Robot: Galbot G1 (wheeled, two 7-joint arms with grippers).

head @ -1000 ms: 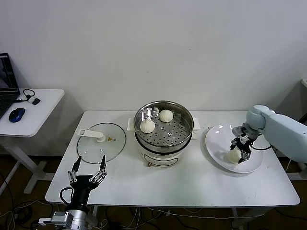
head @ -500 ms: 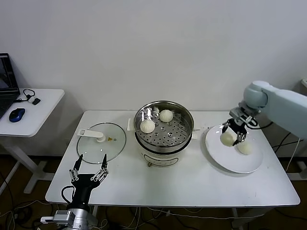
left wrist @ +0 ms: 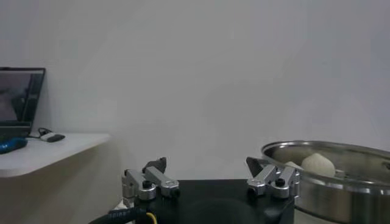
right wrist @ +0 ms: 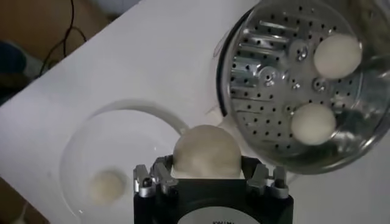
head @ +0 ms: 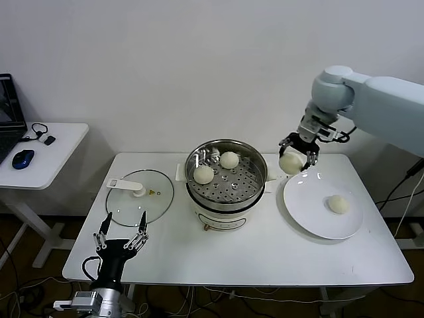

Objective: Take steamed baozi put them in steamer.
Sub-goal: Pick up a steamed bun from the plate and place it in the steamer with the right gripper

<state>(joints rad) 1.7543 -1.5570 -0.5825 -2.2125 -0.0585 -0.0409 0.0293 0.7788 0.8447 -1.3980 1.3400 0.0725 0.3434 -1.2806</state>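
Baozi number 3 (head: 291, 163) has left the white plate (head: 311, 218): a second ago the right gripper (head: 299, 152) was down on the plate closing around it, and now it hangs in the air with the bun between its fingers, above the gap between plate and steamer (head: 226, 173). That lift puts the task past its halfway mark by my reckoning, since 2 baozi already lie on the steamer's perforated floor, one (head: 204, 174) toward the robot's left and one (head: 229, 159) nearer the back wall. Only 1 baozi (head: 338, 204) is left on the plate, sitting alone toward its right side.

The right gripper is partly closed, its fingers spread just as far as the bun is wide and pressing on it from 2 sides. In the right wrist view the held bun (right wrist: 206, 152) bulges out between the fingers, with the steamer basket (right wrist: 268, 91) beyond it and the plate (right wrist: 91, 146) off to the other side, so the gripper is not yet over the basket. The likely next move is a short carry toward the robot's left until the bun hangs above a bare patch of the perforated floor, then a lowering and release.

The left gripper (head: 121, 236) is parked low at the near edge of the tabletop (head: 218, 255), fingers spread apart and holding nothing, just short of the glass lid (head: 140, 196).
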